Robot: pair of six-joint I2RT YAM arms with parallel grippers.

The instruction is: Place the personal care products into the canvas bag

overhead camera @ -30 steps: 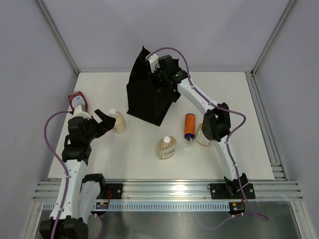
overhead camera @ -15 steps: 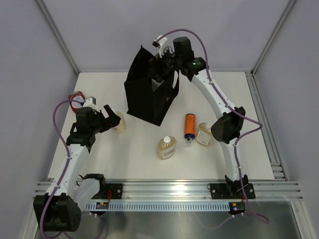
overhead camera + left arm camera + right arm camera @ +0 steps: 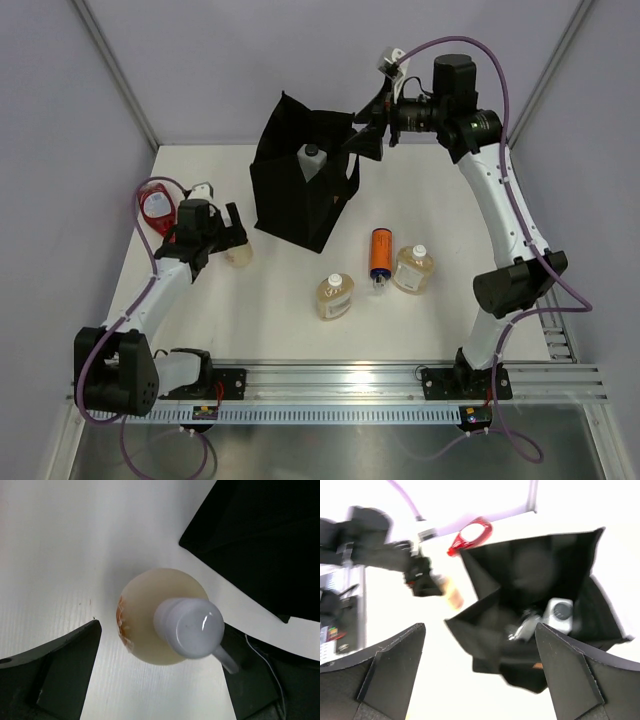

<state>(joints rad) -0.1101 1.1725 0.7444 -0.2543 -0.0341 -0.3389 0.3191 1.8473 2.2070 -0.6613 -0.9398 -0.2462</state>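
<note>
White tabletop [image 3: 290,330], grey walls. Left gripper [image 3: 161,627] spread wide, straddling an upright squat amber bottle with white cap [image 3: 165,615], no grip. Right gripper [image 3: 480,625] spread wide, empty, above the black canvas bag [image 3: 300,205]; grey-capped bottle [image 3: 312,157] inside.

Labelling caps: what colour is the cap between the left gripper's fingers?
White cap; clearest in the left wrist view.

The canvas bag [image 3: 300,195] stood open near the table's [image 3: 450,200] far edge, with a grey-capped bottle [image 3: 312,158] inside. The right gripper [image 3: 365,130] hung above its rim. Near the left edge, the left gripper [image 3: 231,236] straddled an amber bottle [image 3: 240,255].
</note>
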